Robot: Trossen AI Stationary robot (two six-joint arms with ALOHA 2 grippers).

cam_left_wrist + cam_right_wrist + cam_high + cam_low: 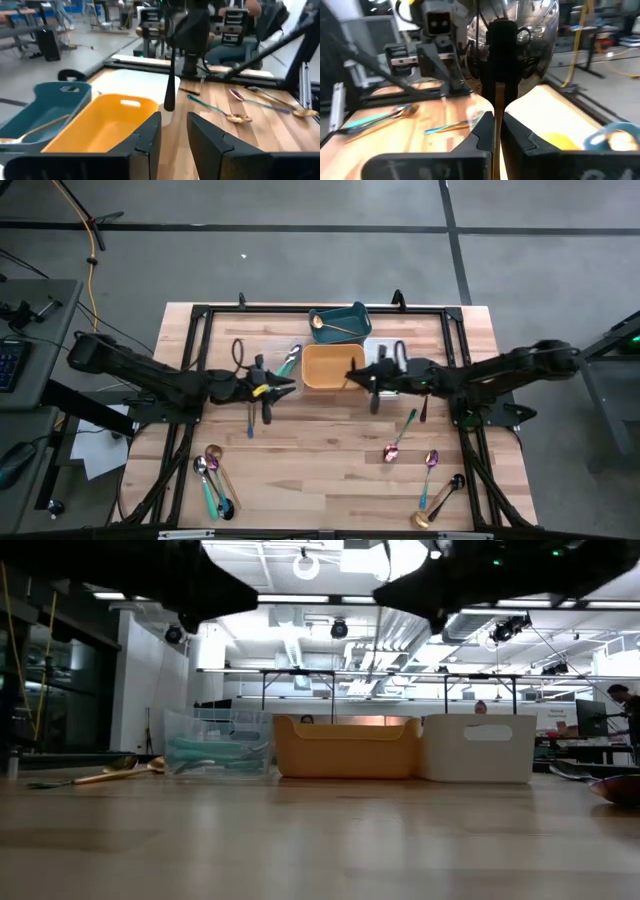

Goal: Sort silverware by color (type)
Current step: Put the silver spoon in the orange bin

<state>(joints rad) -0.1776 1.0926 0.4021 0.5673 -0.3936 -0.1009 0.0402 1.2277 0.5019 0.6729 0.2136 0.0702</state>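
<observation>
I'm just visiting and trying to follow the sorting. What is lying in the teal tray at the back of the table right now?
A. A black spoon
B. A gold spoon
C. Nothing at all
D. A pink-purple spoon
B. In the high view a single gold spoon lies inside the teal tray, and the left wrist view shows the same gold spoon there.

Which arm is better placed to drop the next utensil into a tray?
Right. The right gripper is shut on a dark spoon close by the yellow tray; the left gripper is open and empty.
</observation>
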